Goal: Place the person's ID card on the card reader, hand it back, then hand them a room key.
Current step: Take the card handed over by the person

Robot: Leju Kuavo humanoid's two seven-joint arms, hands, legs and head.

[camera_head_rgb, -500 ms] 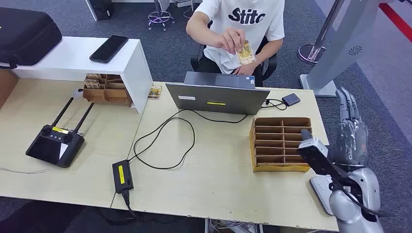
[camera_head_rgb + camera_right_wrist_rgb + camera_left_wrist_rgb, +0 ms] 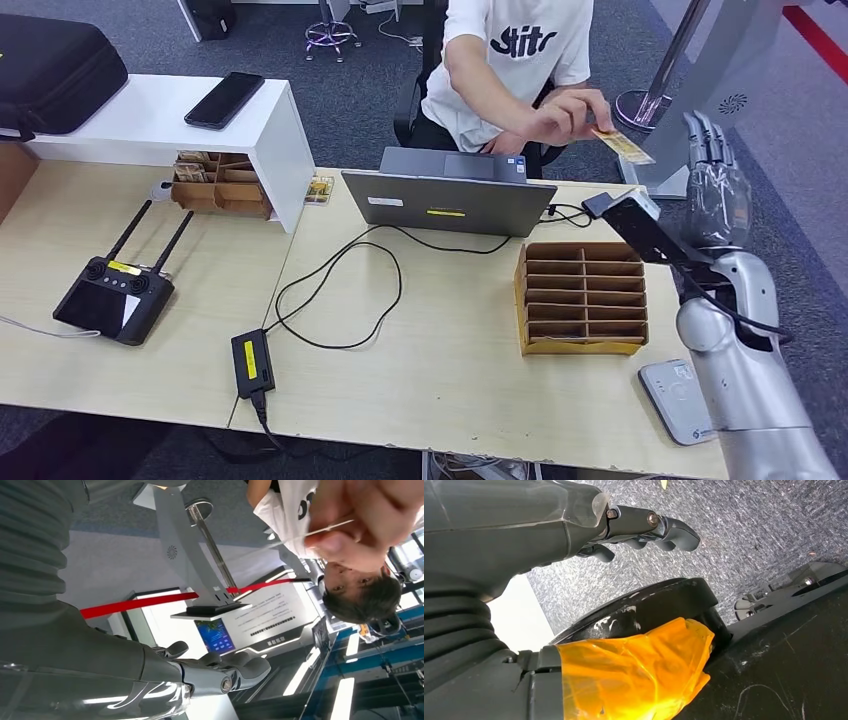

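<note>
Since half a second back, our right hand [image 2: 716, 185] has come up from beside the wooden sorter [image 2: 581, 297] to about 2 o'clock of the desk [image 2: 440, 370], fingers straight and apart, holding nothing. The person's hand [image 2: 565, 115] has swung the ID card [image 2: 622, 146] from in front of their chest out towards us; the card now sits just at 9 o'clock of our fingertips, close but apart. So we're at the handover, card not yet taken. The card reader [image 2: 680, 398] lies at 4 to 5 o'clock of the sorter by the desk edge, the card's next stop. Our left hand [image 2: 644, 527] hangs over the carpet with fingers curled, empty.
</note>
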